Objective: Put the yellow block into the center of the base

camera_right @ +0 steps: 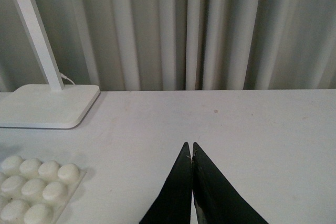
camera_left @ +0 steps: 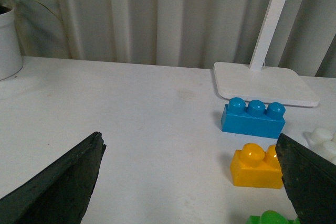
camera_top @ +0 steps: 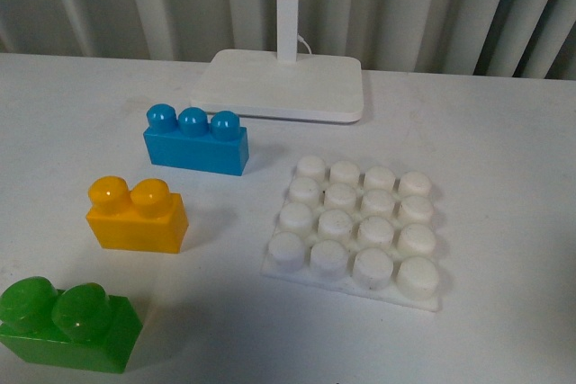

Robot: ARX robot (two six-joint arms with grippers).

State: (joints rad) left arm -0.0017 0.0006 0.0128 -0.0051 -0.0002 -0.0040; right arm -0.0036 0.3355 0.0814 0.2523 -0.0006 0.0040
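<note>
The yellow block (camera_top: 137,213) stands on the white table, left of the base (camera_top: 355,227), a flat white plate with a grid of round studs. In the left wrist view the yellow block (camera_left: 257,166) lies ahead of my open left gripper (camera_left: 191,161), close to one finger (camera_left: 310,182); the base's edge (camera_left: 323,139) shows beyond it. My right gripper (camera_right: 190,148) is shut and empty over bare table; the base (camera_right: 37,190) lies off to its side. Neither gripper shows in the front view.
A blue three-stud brick (camera_top: 196,139) stands behind the yellow block, and a green brick (camera_top: 67,323) in front of it. A white lamp foot (camera_top: 281,84) sits at the back. A white plant pot (camera_left: 9,40) stands far left. Curtains hang behind the table.
</note>
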